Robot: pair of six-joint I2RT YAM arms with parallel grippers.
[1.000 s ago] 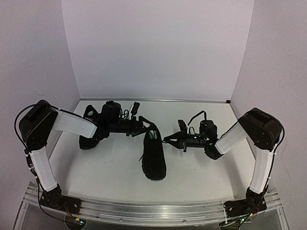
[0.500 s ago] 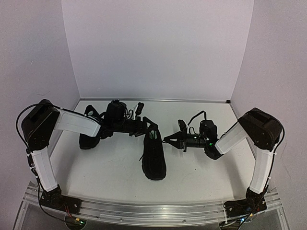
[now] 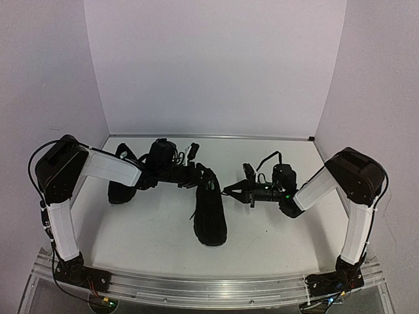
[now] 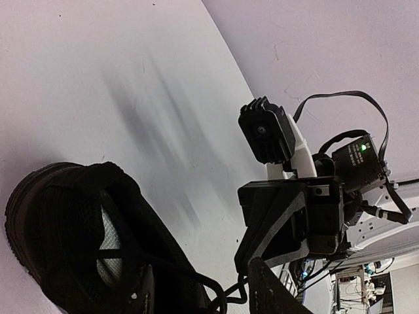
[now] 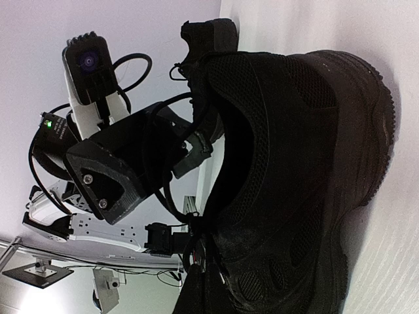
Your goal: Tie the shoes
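Right now, one shoe [image 3: 209,212] lies in the middle of the desk [image 3: 150,229], toe toward the arms' bases and heel toward the back wall. The left tool [image 3: 198,174] sits at its heel opening with its fingers [image 4: 268,293] partly apart (a thin lace [image 4: 219,292] crosses the gap, not visibly pinched). The right tool [image 3: 227,191] points at the shoe's right side, closed tight; whether it has a lace I cannot tell. The other shoe [image 3: 118,190] lies back left, partly hidden under the left arm.
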